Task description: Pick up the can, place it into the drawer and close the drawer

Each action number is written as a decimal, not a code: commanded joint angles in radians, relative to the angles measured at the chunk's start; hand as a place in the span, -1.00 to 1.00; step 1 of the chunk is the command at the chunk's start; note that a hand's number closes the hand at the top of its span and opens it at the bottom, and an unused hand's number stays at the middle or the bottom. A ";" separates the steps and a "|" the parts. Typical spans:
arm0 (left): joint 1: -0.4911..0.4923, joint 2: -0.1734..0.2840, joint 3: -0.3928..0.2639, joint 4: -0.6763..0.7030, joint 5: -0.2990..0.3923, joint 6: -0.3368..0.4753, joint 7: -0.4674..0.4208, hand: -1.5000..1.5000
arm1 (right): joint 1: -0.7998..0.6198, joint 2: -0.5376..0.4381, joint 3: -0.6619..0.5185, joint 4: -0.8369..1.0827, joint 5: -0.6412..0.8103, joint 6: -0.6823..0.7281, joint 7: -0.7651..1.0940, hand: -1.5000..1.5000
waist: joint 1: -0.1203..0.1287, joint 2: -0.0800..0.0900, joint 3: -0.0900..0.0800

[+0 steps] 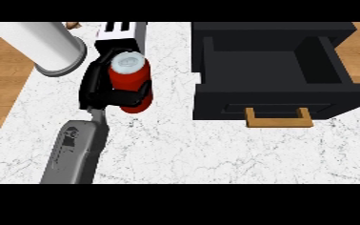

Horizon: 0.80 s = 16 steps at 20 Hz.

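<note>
The red can [131,78] with a pale silver top is left of the middle of the head view. My left hand [95,83] is shut on it, black fingers and thumb curled round its lower body from the left. The can points roughly upward toward the view. To the right the black drawer [267,103] stands pulled open, its inside dark and bare, with a wooden handle [278,118] on its front. The can is well left of the drawer and apart from it. My right hand does not show.
A large white cylinder [44,45] with a grey rim lies at the upper left. A white and black striped object [121,31] sits just behind the held can. The white marble counter [211,148] ends in wood flooring at the left edge.
</note>
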<state>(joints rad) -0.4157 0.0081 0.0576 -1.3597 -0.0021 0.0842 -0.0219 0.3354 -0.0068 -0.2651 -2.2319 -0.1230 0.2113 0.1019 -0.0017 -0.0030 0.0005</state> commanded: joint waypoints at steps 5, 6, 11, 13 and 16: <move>-0.197 -0.008 -0.116 -0.070 -0.008 0.141 0.241 1.00 | -0.045 -0.046 -0.065 0.032 -0.061 0.021 0.032 -1.00 | -0.006 0.002 0.000; -0.159 -0.008 -0.219 -0.141 -0.019 0.175 0.276 1.00 | -0.102 -0.038 -0.051 0.032 -0.019 -0.027 0.048 -1.00 | -0.001 0.001 0.000; -0.385 -0.008 -0.218 0.095 -0.002 0.272 0.208 1.00 | -0.067 -0.031 -0.038 0.027 -0.011 -0.009 0.026 -1.00 | -0.015 0.004 0.000; -0.517 -0.008 -0.203 0.125 -0.011 0.294 0.293 1.00 | -0.035 -0.025 -0.038 0.046 -0.020 0.022 -0.018 -1.00 | -0.022 0.004 0.000; -0.578 -0.008 -0.279 0.230 0.061 0.390 0.244 1.00 | -0.087 -0.002 0.009 0.025 0.030 -0.028 0.040 -1.00 | -0.025 0.007 0.000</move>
<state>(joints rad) -0.8692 0.0004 -0.1695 -1.2441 0.0135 0.3806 0.2338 0.2788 -0.0256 -0.2894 -2.2057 -0.1286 0.2068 0.1199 -0.0192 0.0012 0.0004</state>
